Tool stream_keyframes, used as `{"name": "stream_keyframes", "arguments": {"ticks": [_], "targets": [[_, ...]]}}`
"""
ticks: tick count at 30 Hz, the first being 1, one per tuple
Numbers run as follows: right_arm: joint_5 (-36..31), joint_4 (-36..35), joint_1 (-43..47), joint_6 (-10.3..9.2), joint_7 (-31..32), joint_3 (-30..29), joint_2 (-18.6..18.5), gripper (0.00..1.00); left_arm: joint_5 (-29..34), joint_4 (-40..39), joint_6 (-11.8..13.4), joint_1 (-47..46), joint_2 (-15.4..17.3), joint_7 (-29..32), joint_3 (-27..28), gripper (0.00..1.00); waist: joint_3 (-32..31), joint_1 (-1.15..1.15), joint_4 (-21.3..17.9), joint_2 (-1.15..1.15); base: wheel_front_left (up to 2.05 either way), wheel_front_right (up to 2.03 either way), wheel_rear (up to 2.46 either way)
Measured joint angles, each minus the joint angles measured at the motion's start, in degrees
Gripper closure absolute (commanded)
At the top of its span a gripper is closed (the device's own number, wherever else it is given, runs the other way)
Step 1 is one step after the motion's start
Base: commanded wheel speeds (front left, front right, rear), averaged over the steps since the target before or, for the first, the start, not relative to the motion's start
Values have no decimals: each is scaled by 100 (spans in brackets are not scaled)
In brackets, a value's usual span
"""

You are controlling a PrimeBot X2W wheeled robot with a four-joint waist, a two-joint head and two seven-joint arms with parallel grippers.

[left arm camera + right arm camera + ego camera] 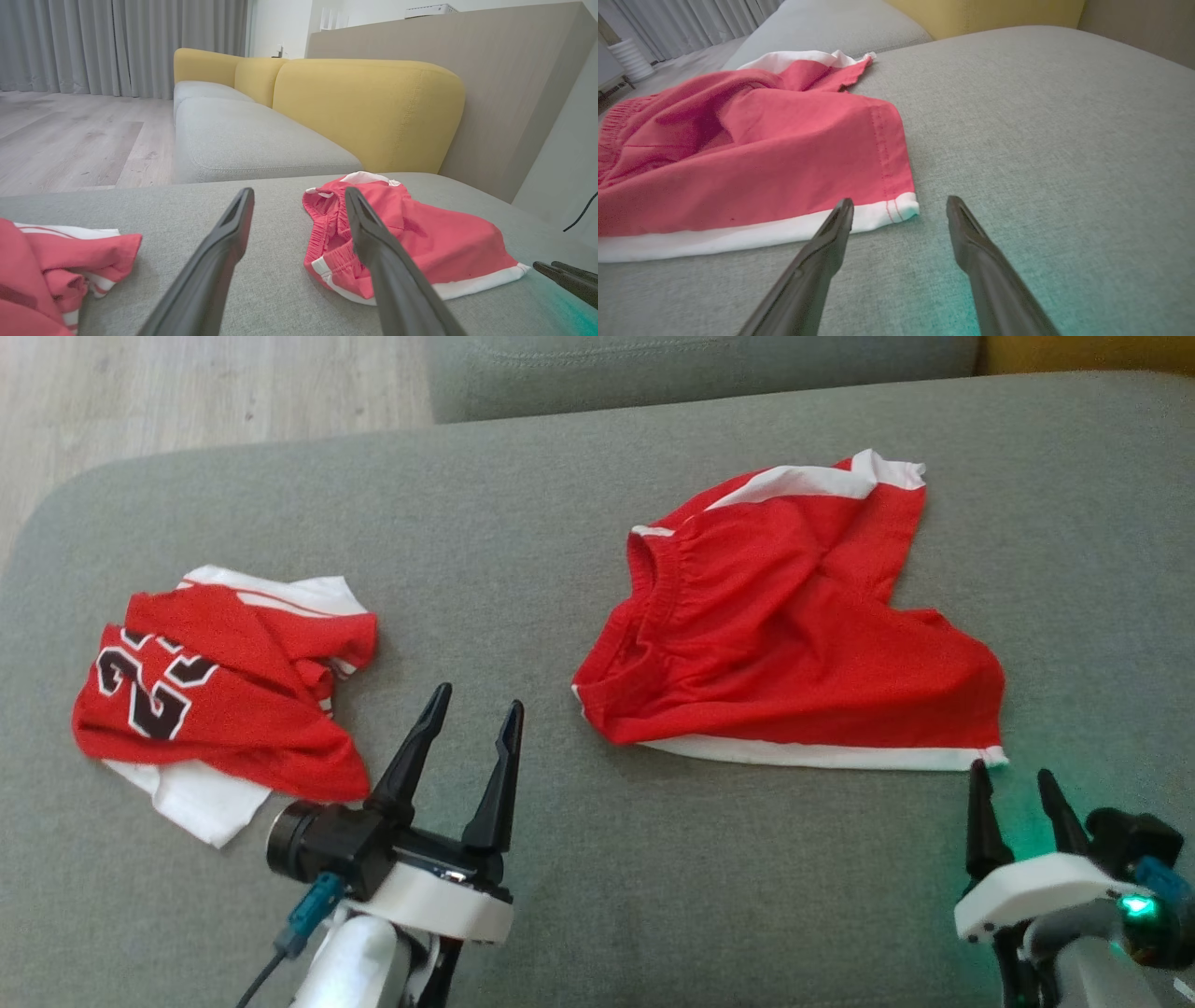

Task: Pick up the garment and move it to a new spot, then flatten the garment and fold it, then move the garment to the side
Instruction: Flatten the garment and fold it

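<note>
i reckon nothing is folded yet: the red shorts [794,625] lie rumpled toward the seat cushion's [560,523] right edge; my left gripper [479,697] and right gripper [1010,770] hover empty, jaws apart

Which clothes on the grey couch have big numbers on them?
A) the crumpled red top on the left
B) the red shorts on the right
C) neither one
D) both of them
A: the crumpled red jersey on the left shows big black-and-white numbers, while the red shorts on the right show plain red cloth with white trim.
</note>
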Motion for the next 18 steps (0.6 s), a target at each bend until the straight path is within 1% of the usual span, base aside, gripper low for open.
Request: {"name": "stream_keyframes", "arguments": {"ticks": [3, 11, 12, 13, 15, 16, 18], "targets": [[-58, 285, -201, 0, 35, -208, 0, 0, 0, 0, 0, -13, 4, 0, -48, 0, 72, 0, 66, 0, 0, 0, 0], [-169, 894, -719, 0, -31, -339, 0, 0, 0, -8, 0, -98, 24, 1, -56, 0, 290, 1, 188, 0, 0, 0, 0], [-172, 985, -750, 0, -37, -347, 0, 2, 0, -8, -1, -99, 25, 0, -57, 0, 306, 1, 195, 0, 0, 0, 0], [-198, 1058, -775, 0, -53, -350, 0, 21, 0, -8, -1, -100, 27, 0, -58, 0, 319, 1, 199, 0, 0, 0, 0], [-210, 1154, -829, 0, -89, -352, 0, 90, 0, -7, -1, -105, 34, 0, -57, 0, 334, 0, 193, 0, 0, 0, 0], [-211, 1212, -872, 0, -121, -355, 0, 100, 0, -5, -1, -110, 37, 0, -56, 0, 338, 0, 186, 0, 0, 0, 0], [-232, 1278, -941, 0, -138, -405, 1, 100, 0, 0, -1, -127, 47, 0, -55, 0, 330, 1, 163, 0, 0, 0, 0]]}}
